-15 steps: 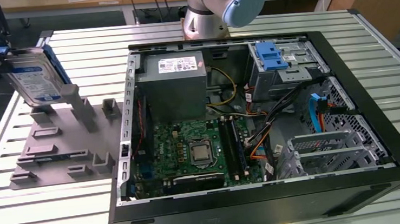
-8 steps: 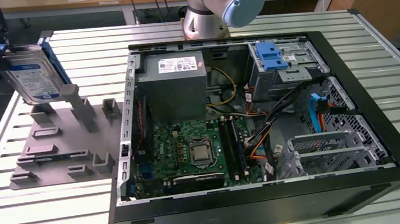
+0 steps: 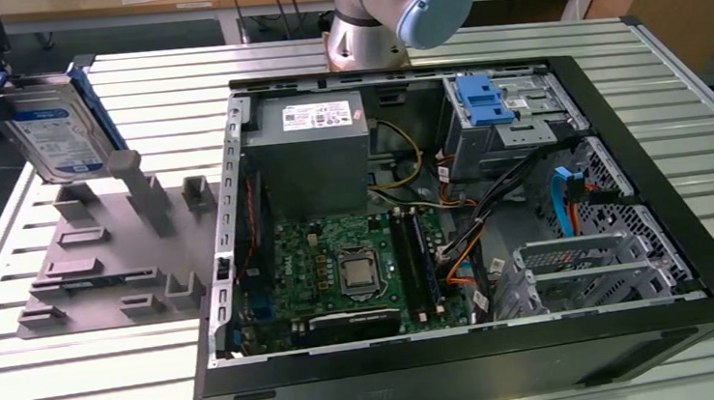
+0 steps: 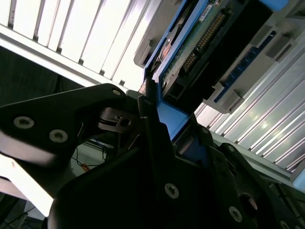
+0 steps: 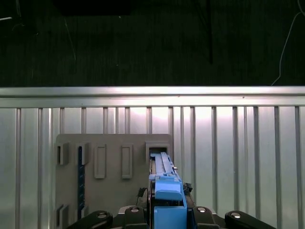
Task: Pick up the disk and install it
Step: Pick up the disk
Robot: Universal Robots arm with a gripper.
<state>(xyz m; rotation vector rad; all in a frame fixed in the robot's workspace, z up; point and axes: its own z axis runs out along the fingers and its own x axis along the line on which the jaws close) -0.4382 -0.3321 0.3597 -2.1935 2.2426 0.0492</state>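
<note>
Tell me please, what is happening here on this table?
The robot arm's gripper is shut on the hard drive, clamping its blue frame. The hard drive stands upright on its edge over the grey holder plate, at the exterior view's left, beside the open computer case. I cannot tell whether it is clear of its slot. It is not yet installed in the case.

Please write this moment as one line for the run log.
step: pick | gripper: shut on disk | disk: upright on edge, above grey fixture | computer case: open, disk not yet installed
</note>
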